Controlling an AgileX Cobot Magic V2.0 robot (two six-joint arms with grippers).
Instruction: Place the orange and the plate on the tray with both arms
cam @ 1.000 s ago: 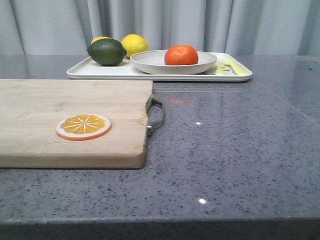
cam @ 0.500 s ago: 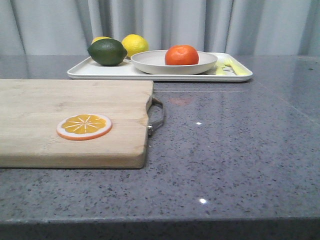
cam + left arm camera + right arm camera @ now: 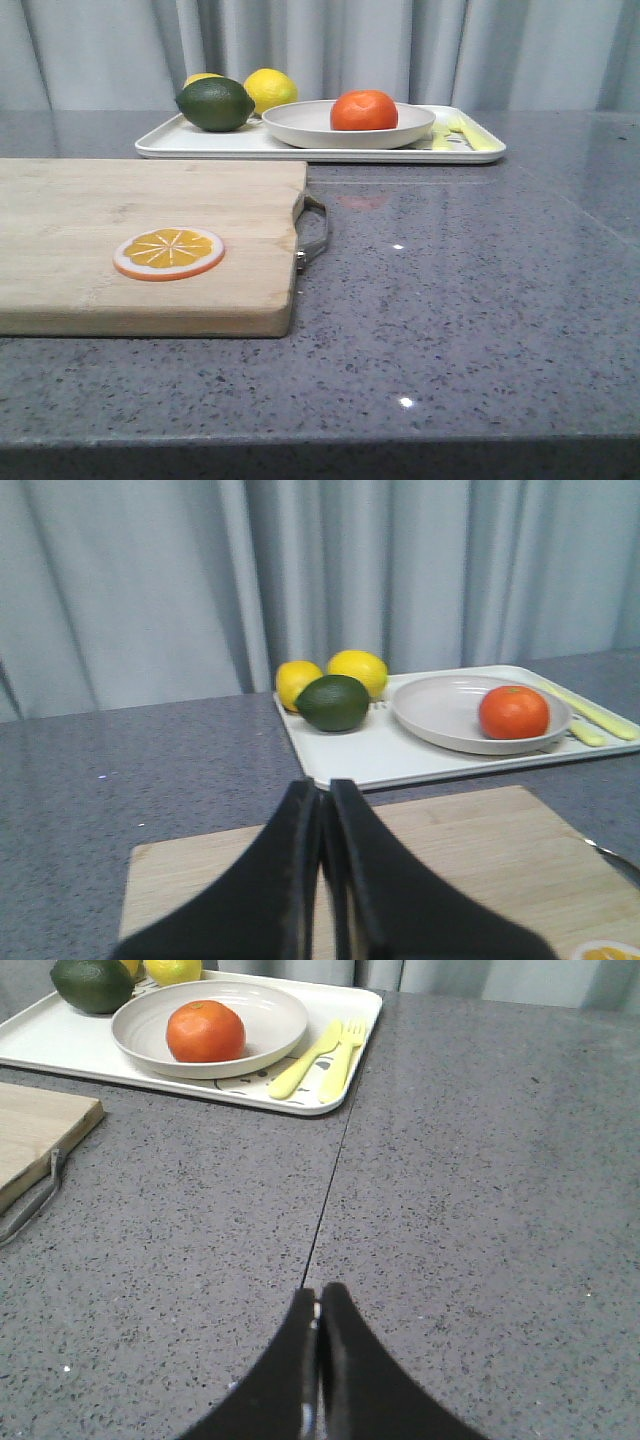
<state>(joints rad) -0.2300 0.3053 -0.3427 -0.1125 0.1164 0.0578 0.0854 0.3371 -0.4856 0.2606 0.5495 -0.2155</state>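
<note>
The orange (image 3: 363,110) lies in the off-white plate (image 3: 300,125), and the plate stands on the white tray (image 3: 180,145) at the back of the table. All three also show in the left wrist view: orange (image 3: 514,712), plate (image 3: 440,705), tray (image 3: 350,755). They show in the right wrist view too: orange (image 3: 205,1031), plate (image 3: 275,1015), tray (image 3: 60,1040). My left gripper (image 3: 323,792) is shut and empty over the wooden board, short of the tray. My right gripper (image 3: 319,1298) is shut and empty over the bare table, well short of the tray. Neither gripper shows in the front view.
A wooden cutting board (image 3: 120,200) with a metal handle (image 3: 315,235) lies at the front left, with a flat orange slice (image 3: 168,252) on it. On the tray sit a green avocado (image 3: 214,103), two lemons (image 3: 270,90) and yellow cutlery (image 3: 450,135).
</note>
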